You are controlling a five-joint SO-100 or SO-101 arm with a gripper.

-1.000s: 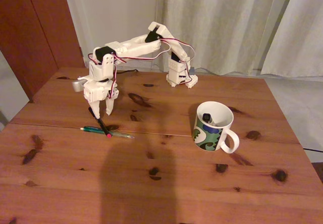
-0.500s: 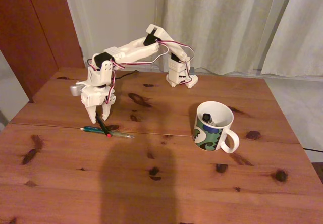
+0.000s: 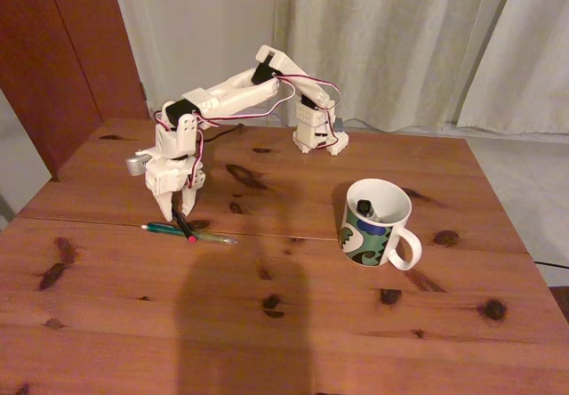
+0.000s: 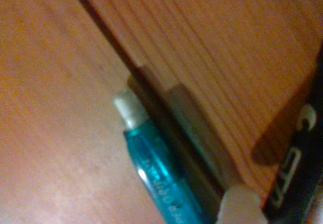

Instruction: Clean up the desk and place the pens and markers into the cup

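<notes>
- black pen (image 3: 182, 224): one, on the desk (image 3: 293, 324) at left in the fixed view, long axis running from far-left to near-right, red-pink tip toward the near side, crossing over the teal pen.
- teal pen (image 3: 173, 230): one, lying almost left to right along the plank seam, clear end to the right; in the wrist view its barrel (image 4: 161, 178) lies beside the seam.
- cup (image 3: 378, 224): one, upright at centre-right, handle to the near right, with one dark-capped marker (image 3: 364, 206) standing inside.
- end effector (image 3: 178, 213): pointing down over the black pen, fingers narrowly parted on either side of its far end; whether it grips, i cannot tell.
</notes>
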